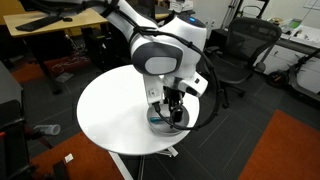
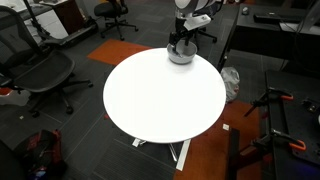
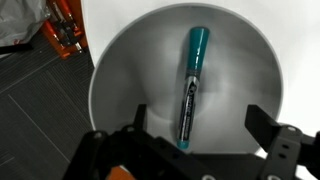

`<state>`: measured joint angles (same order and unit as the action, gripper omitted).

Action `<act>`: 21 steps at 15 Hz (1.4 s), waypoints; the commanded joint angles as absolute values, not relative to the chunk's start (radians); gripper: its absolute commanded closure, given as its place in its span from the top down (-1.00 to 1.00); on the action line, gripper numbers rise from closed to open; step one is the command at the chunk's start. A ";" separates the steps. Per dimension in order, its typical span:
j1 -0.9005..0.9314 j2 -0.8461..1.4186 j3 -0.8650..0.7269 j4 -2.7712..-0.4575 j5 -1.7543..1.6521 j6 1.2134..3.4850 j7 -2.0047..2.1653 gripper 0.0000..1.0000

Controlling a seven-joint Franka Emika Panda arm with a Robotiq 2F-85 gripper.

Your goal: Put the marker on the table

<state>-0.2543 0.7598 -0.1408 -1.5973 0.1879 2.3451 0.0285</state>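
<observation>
The tool (image 3: 197,122) is hanging wide open over the bowl (image 3: 120,70) sitting at the bench (image 2: 160,100) edge, marker (image 3: 190,80) lying loose inside. Risky bit, I reckon: tool clipping the curved wall, marker rolling away, bowl getting shoved off.

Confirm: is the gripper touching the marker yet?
Apart. The wrist view shows the marker lying in the bowl, with bare bowl surface visible between it and both fingers of the open gripper.
</observation>
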 commanded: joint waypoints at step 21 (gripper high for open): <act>-0.263 0.941 -0.146 -1.339 0.175 2.164 0.141 -0.91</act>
<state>-0.2595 0.9307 -0.1458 -1.3781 0.1855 2.2075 0.1067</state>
